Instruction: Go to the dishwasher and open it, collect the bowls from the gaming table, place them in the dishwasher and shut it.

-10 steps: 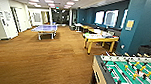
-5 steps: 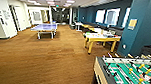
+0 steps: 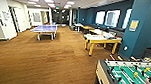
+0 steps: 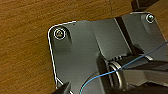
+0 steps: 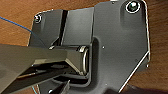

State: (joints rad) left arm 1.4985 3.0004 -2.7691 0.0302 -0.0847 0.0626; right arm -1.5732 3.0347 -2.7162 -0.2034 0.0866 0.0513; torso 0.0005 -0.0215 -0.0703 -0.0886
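A long white-topped table with yellow sides and legs, the gaming table (image 3: 101, 40), stands well ahead on brown wood-look flooring (image 3: 45, 63), beside a teal wall (image 3: 144, 28). Flat things lie on its top (too blurred to name; no bowls can be made out). A green-pitch table-football table (image 3: 129, 76), cut off at the picture's corner, sits nearest the camera. A blue table-tennis table (image 3: 44, 29) stands farther back. How the jaws of either gripper stand, I cannot tell.
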